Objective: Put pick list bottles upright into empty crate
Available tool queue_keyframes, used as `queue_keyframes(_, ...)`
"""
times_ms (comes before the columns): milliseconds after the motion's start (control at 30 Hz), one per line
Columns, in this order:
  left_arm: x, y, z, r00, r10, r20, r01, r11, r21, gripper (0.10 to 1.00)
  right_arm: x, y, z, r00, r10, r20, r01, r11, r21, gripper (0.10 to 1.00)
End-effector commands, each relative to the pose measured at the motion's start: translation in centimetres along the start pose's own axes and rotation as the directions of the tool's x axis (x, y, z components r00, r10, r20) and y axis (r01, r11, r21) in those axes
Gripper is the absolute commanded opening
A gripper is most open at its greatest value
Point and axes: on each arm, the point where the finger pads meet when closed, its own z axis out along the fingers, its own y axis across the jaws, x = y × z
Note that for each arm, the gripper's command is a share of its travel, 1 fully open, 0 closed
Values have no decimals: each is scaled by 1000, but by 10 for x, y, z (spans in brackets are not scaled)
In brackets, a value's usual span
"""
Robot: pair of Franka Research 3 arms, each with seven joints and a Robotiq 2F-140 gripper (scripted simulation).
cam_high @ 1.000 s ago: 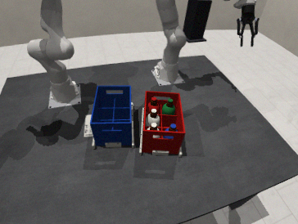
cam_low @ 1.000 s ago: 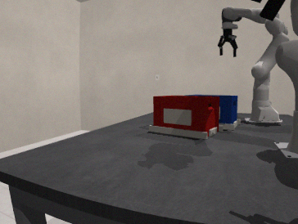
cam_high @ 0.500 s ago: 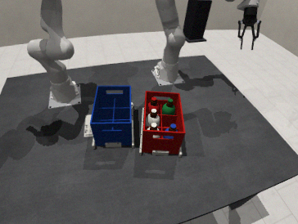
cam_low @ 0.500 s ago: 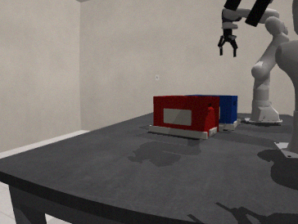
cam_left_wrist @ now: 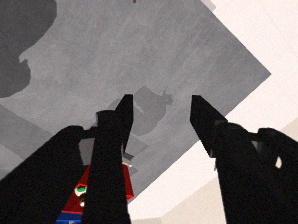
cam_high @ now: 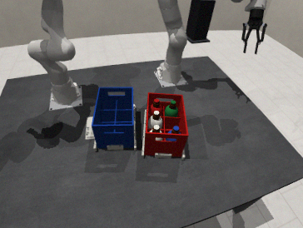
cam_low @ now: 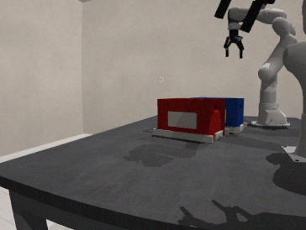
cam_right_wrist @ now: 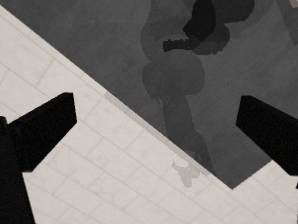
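Note:
The blue crate [cam_high: 113, 136] [cam_low: 235, 110] stands level with no bottles visible in it. The red crate [cam_high: 166, 146] [cam_low: 165, 108] [cam_left_wrist: 128, 188] beside it holds a red bottle [cam_high: 156, 106], a green bottle [cam_high: 171, 111], two white-labelled ones [cam_high: 156, 121] and a blue bottle [cam_high: 175, 132], all upright. The pick list [cam_high: 89, 129] lies left of the blue crate; its lines are too small to read. My left gripper [cam_high: 250, 52] [cam_left_wrist: 161, 107] is partly open and empty, high and far from the crates. My right gripper [cam_low: 234, 56] [cam_right_wrist: 157, 109] is wide open and empty, high up.
Each crate sits in a pale base frame, with a narrow gap between the crates. The two arm bases [cam_high: 66, 100] [cam_high: 171, 78] stand on the dark table [cam_high: 125, 195] behind the crates. A black cabinet [cam_high: 201, 21] stands on the floor beyond.

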Motion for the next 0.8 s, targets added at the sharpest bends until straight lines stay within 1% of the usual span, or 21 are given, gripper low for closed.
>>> queue_keyframes(0, -9, 0, 4, 993, 122, -2, -122, 992, 18, 442, 1, 0, 0, 1000, 5, -4, -5, 1000, 1, 1000)
queue_keyframes(233, -28, 2, 14, 970, 243, 7, -243, 969, 51, 442, 1, 0, 0, 1000, 5, -4, -5, 1000, 1, 1000)
queue_keyframes(300, -28, 2, 14, 970, 243, 7, -243, 969, 51, 442, 1, 0, 0, 1000, 5, -4, -5, 1000, 1, 1000)
queue_keyframes(367, -33, 2, 17, 961, 277, 11, -277, 959, 60, 442, 1, 0, 0, 1000, 5, -4, -5, 1000, 1, 1000)
queue_keyframes(567, -49, 2, 25, 926, 376, 25, -377, 922, 86, 442, 1, 0, 0, 1000, 5, -4, -5, 1000, 1, 1000)
queue_keyframes(767, -65, 2, 33, 881, 471, 43, -473, 874, 109, 442, 1, 0, 0, 1000, 5, -4, -5, 1000, 1, 1000)
